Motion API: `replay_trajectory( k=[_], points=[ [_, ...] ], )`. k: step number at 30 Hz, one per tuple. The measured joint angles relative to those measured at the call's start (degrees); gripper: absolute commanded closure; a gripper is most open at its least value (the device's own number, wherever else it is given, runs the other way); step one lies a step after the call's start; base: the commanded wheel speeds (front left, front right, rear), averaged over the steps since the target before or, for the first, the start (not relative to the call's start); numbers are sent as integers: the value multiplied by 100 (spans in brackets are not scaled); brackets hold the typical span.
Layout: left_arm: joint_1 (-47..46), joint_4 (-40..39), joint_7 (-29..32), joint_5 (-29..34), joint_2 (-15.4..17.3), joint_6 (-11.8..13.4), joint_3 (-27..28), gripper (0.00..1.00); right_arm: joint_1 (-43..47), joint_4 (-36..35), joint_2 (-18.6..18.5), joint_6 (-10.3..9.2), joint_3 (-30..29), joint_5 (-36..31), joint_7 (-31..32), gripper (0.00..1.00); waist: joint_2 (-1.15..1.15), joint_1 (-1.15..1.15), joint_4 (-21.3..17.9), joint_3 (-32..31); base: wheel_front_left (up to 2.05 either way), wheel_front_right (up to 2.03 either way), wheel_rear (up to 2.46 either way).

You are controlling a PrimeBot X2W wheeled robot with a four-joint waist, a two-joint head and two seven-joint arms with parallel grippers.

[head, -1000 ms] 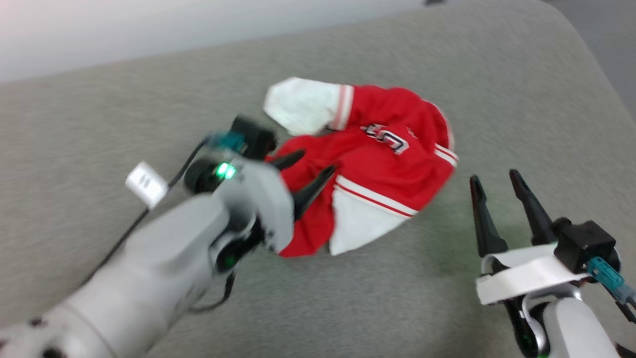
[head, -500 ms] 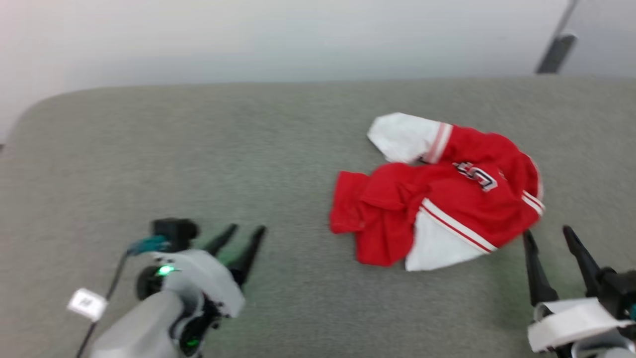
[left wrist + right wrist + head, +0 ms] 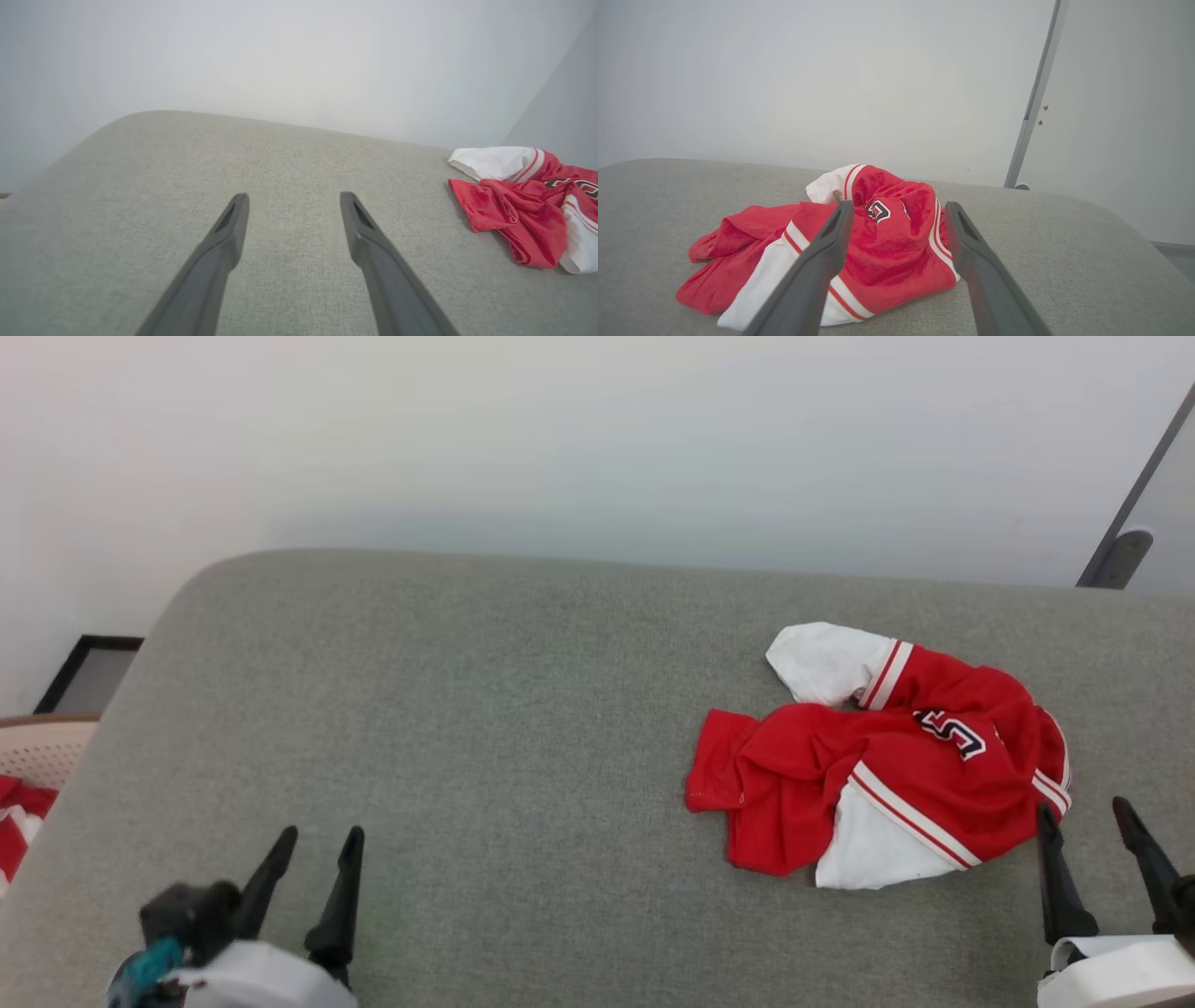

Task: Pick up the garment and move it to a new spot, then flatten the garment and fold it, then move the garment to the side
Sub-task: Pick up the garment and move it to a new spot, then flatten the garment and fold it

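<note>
So I had the big grey padded surface [image 3: 448,709] in front of me. The garment [image 3: 840,775] sat crumpled on its right half, lying loose, red with white panels showing. My right gripper [image 3: 1083,805] hung just on the near side of that heap, jaws spread wide and empty. My left gripper [image 3: 322,833] was well off to the left over bare padding, jaws spread too. Tiny detail: a black-and-white numeral [image 3: 948,735] faced up on the jersey.

Garment [image 3: 934,775]: bright red, white panels, red-and-white striped trim, black-and-white numeral. Surface [image 3: 467,728]: grey-green fabric. Gripper fingers [image 3: 341,896]: black.
</note>
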Motion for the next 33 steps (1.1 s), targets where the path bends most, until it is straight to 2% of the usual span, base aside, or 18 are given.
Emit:
replay_trajectory(
  k=[3,8,16,24,28,33],
  points=[
    [447,-571,0,725,-223,5,504,0,-1,-77,33,0,-65,7,-1,0,0,0,-15,-80,0,0,0],
    [877,-1082,0,1368,-625,-125,1017,0,-11,-230,97,0,-101,33,-1,0,0,0,-105,-132,0,0,0],
    [1070,-1050,0,1824,-1002,-272,1216,0,-19,-226,204,0,-60,29,-1,0,0,0,-213,-115,0,0,0],
    [1076,-1085,0,1907,-1131,-297,1316,0,-24,-164,99,0,185,-18,-1,0,0,0,-235,-71,0,0,0],
    [1083,-1094,0,1847,-1187,-298,1256,0,-30,-3,-350,0,899,-120,35,0,0,0,-211,-47,0,0,0],
    [1102,-1018,0,1737,-1278,-298,1179,0,-122,-120,-1548,0,2671,134,835,0,0,0,-139,61,0,0,0]
  ],
)
